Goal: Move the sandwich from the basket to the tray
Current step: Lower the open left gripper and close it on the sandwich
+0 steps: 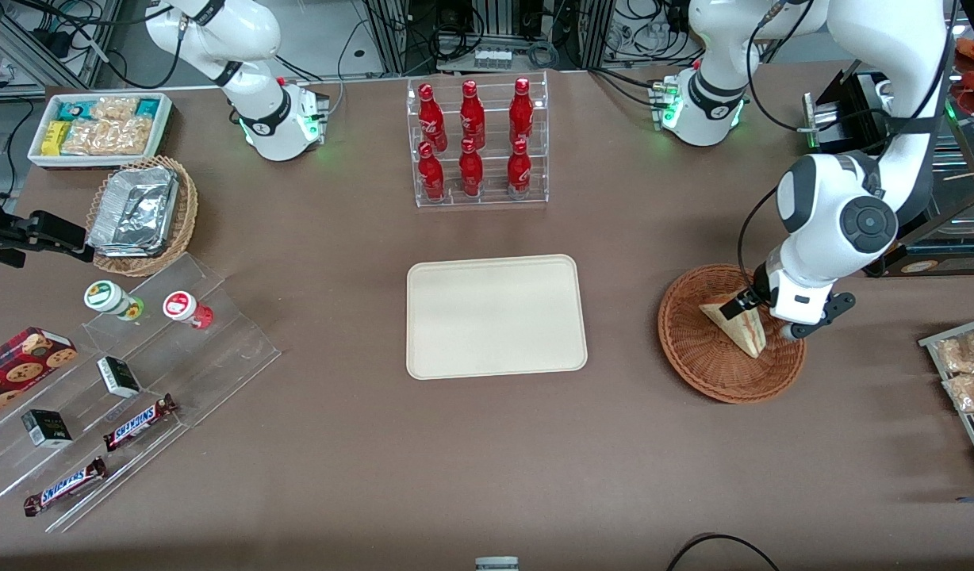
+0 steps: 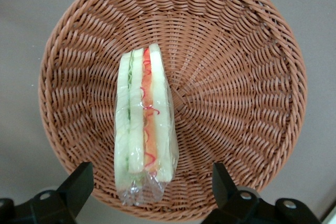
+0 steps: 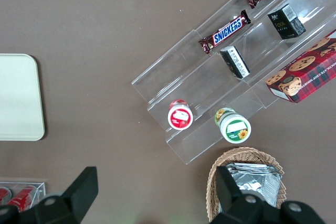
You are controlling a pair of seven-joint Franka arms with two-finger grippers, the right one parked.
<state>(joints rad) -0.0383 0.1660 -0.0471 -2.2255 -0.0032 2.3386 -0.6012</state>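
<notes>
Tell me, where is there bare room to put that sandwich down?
The tray is bare all over. The gripper hangs open above the sandwich in the basket. Open tabletop lies between basket and tray. Crowded: the bottle rack.

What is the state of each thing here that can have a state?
Small triangular wrapped sandwich: on its edge in the basket, not gripped.
Round reddish-brown wicker basket: holds the sandwich.
Flat cream rectangular plastic tray: nothing on it.
Left arm's gripper: above the basket, jaws open either side of the sandwich.
Red bottles: upright in the clear rack.
</notes>
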